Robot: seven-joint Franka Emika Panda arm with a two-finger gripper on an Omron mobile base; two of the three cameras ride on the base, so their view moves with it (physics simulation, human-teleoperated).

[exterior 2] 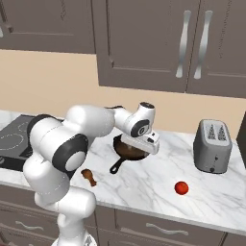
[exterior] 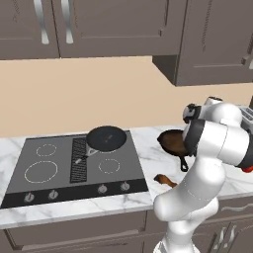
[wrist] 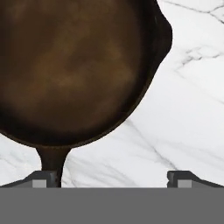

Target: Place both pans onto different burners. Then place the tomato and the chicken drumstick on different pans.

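Pincer (wrist: pixel 112 177) spread wide, hovers over glossy brown round pan (wrist: pixel 74 70) w/ dark handle, mid-table (exterior 2: pixel 144 187); likely lining up handle grasp.

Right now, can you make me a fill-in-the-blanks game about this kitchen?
1. The black skillet sits on a ____ of the cooktop.
2. The gripper hovers over the brown pan with its jaws ____.
3. The tomato lies on the marble ____.
4. The grey toaster stands nearest the ____.

Missing words: burner; open; counter; tomato
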